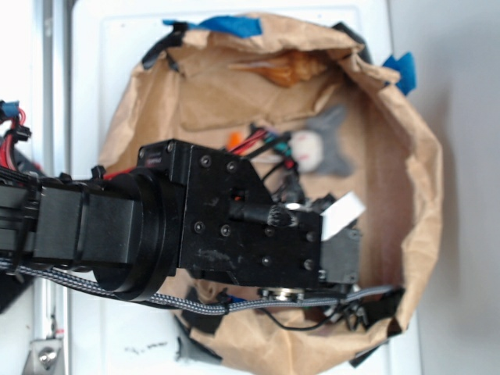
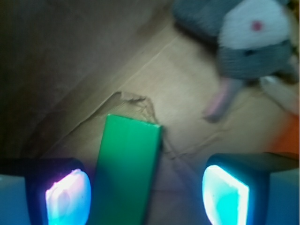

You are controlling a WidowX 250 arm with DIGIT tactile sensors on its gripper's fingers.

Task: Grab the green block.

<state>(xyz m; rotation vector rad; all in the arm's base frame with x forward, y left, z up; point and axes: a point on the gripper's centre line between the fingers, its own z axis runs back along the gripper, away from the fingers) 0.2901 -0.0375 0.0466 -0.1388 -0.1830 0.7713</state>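
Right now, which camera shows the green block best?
The wrist view. The green block lies flat on brown paper between the open gripper's fingers, nearer the left one, its lower end cut off by the frame edge. In the exterior view the arm hides it completely.

Wrist view: block (image 2: 125, 171) lies flat on paper floor (image 2: 187, 112), between the gripper (image 2: 145, 194) fingers, nearer the left finger (image 2: 68, 197) than the right. Plush toy (image 2: 253, 44) sits far right, well apart from block. Exterior view: arm over the paper-lined basin (image 1: 426, 156), block hidden.
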